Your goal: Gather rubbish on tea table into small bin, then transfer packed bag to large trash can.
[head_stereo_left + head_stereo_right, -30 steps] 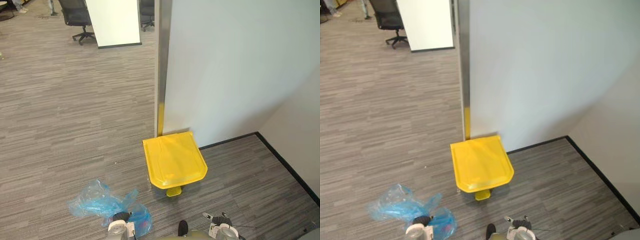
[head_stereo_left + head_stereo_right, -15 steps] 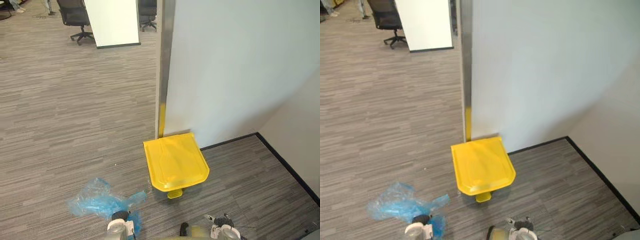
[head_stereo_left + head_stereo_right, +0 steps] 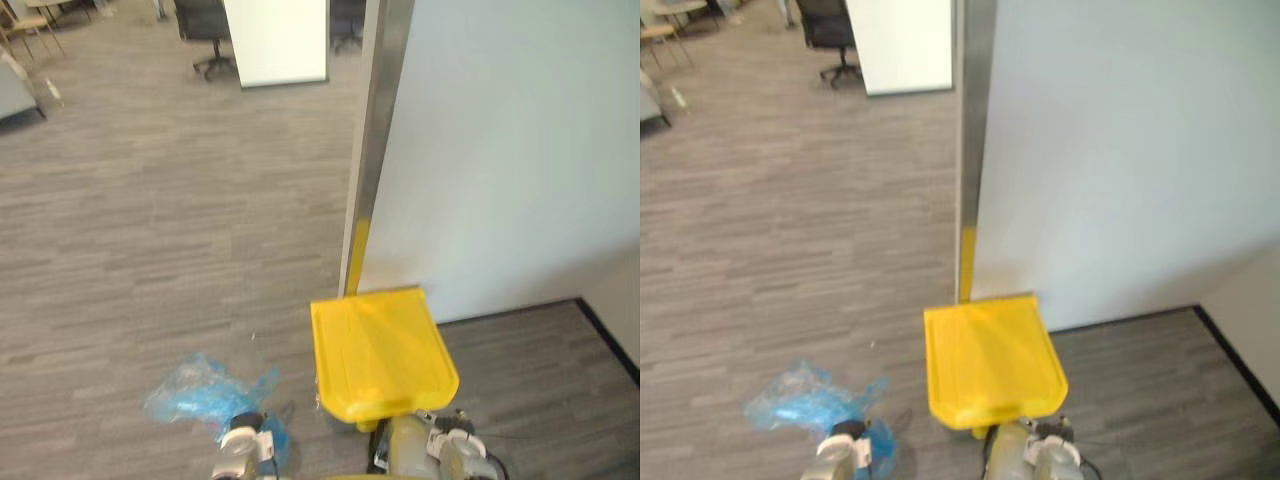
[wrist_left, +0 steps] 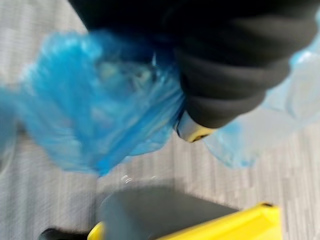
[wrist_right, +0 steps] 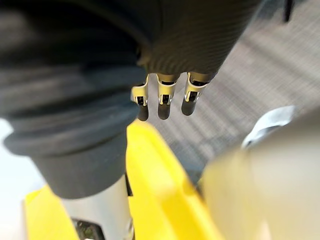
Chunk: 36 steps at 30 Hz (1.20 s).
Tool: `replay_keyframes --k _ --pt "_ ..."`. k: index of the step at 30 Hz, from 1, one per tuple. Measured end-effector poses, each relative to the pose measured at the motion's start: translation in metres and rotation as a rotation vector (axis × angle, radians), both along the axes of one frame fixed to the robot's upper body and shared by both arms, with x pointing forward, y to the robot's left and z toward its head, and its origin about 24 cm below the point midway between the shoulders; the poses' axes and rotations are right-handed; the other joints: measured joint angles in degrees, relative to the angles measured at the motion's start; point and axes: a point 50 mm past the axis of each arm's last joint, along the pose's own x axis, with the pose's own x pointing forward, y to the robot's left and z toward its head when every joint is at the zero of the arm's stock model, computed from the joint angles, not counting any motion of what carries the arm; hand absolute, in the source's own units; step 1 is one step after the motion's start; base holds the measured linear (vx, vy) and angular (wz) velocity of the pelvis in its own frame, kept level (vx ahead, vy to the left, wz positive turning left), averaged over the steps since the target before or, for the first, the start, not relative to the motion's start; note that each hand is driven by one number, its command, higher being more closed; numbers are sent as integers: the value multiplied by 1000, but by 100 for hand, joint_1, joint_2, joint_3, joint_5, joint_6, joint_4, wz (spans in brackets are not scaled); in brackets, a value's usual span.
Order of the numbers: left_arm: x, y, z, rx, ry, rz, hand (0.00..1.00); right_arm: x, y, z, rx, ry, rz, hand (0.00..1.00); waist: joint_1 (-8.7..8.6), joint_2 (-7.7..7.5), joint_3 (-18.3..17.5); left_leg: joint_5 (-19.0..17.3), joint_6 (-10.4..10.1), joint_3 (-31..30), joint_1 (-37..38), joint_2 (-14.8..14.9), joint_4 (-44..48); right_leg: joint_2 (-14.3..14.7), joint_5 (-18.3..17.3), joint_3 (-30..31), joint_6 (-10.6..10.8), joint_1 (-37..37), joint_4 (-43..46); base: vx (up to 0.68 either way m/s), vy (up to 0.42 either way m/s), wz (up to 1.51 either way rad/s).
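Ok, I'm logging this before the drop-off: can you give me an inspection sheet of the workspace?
Surface: grey striped carpet floor.
Job's things: yellow trash can, lid closed, against the white wall; blue bag bunched at the left robot hand.
Clutter: nothing seen.
Robot hands: left at the bag, grip hidden; right robot hand open, empty, near the can.
Cables: thin black ones at the robot's wrists.
Surroundings: office chair and white panel beyond.

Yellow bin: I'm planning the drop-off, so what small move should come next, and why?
Probably lift the yellow bin's lid by its front edge with the right hand. The lid lies shut, the blue bag hangs at the left hand, and the right hand is open, empty and close by.
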Motion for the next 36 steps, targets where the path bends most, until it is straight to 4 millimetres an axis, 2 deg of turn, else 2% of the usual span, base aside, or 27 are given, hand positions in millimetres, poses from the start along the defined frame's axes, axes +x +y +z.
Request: replay_keyframes --k 4,9,16,18,19,20,21,22,24,25,26,27,28,29,30,32,33,34,36 --pt "5 -8 1 -16 -10 -44 100 0 1 0 0 9 11 0 3 -66 -42 4 -9 -20 54 9 -235 -7 70 -25 38 -1 -100 13 -21 7" --pt "-8 -7 -4 -13 25 -51 100 -9 3 -4 6 31 9 0 -4 -191 -185 -3 -17 -135 40 -54 -545 -23 241 -46 114 -2 -364 -74 -4 12" --pt "-12 -11 -5 -14 39 -70 100 -14 3 -6 4 45 15 0 -11 -258 -241 -2 -18 -59 90 -254 -754 -63 455 91 104 -143 -331 -83 -2 -9" --pt "-13 -12 -6 -12 43 -84 100 -15 4 -6 -1 49 23 0 -29 -279 -237 -10 -29 -30 94 -277 -742 -83 630 149 248 -147 -347 -123 -3 -3" --pt "-13 -12 -6 -14 42 -82 100 -15 6 -6 -5 49 35 0 -50 -285 -233 -1 -15 -27 76 -281 -709 -82 879 190 397 -171 -366 -192 18 -15" --pt "-14 -13 -6 -19 43 -78 100 -12 2 -3 -18 32 36 0 -39 -125 -271 65 72 66 3 -124 -763 95 1320 330 585 -152 -650 -226 23 -16" --pt "-14 -14 -6 -23 40 -71 100 -10 3 -2 -20 21 38 0 -19 -63 -292 68 70 100 -47 -95 -817 112 1196 412 566 -267 -358 -240 -48 23" --pt "-14 -8 -6 -7 40 -67 100 -13 6 -4 -15 28 48 0 -161 -283 -305 89 32 16 -115 -185 -940 -136 278 589 326 -433 1287 -168 -84 43" --pt "-19 -7 -7 -8 53 -61 100 -17 7 -5 -12 41 46 0 -120 -332 -321 110 -7 -14 -161 -191 -917 -235 -126 666 296 -318 1909 -101 -126 35" --pt "-18 -6 -6 -5 48 -55 100 -20 7 -7 -12 49 46 0 -104 -339 -335 137 -54 -19 -189 -190 -909 -304 -394 707 279 -106 2146 -57 -129 9" --pt "-19 -4 -6 -4 47 -45 100 -21 8 -8 -12 58 61 0 -96 -344 -366 174 -113 -24 -211 -212 -930 -358 -672 702 421 132 1903 -28 -154 -15" --pt "-21 -4 -7 -8 54 -35 100 -23 9 -9 -9 65 66 0 -40 -329 -475 255 -142 38 -296 -201 -966 -197 -872 637 482 289 1324 -14 -127 -36" --pt "-25 -6 -9 -19 64 -19 100 -26 9 -10 -5 72 64 0 -4 -207 -572 307 -104 74 -452 -124 -1004 2 -920 655 491 409 749 -21 -133 -62" --pt "-26 -8 -9 -32 66 -13 100 -25 9 -10 -5 76 66 0 29 8 -720 512 -62 142 -746 -19 -1077 260 -844 696 275 546 -260 -35 -99 -48" --pt "-26 -8 -10 -31 69 -15 100 -25 8 -11 -4 84 69 0 1 55 -708 619 -27 139 -789 11 -1117 315 -693 679 256 566 -433 -53 -100 -35" --pt "-29 -8 -11 -33 82 -14 100 -27 4 -11 -8 93 57 0 -21 7 -693 1029 95 -44 -744 -32 -1337 337 -430 616 213 823 -936 -86 -122 21" --pt "-30 -9 -12 -40 86 -15 100 -35 1 -14 -6 121 40 0 -43 -80 -688 1136 117 -205 -757 -40 -1356 306 -356 493 218 978 -1143 -83 -103 55" --pt "-29 -10 -12 -40 83 -20 100 -39 -2 -15 -6 133 31 0 -46 -65 -701 1177 102 -295 -759 -40 -1356 293 -329 414 222 1060 -1212 -91 -72 56" --pt "-28 -9 -11 -39 80 -24 100 -46 -5 -18 -8 157 23 0 -57 -134 -733 1209 81 -389 -850 -63 -1376 255 -266 325 240 1054 -1297 -102 -28 33"
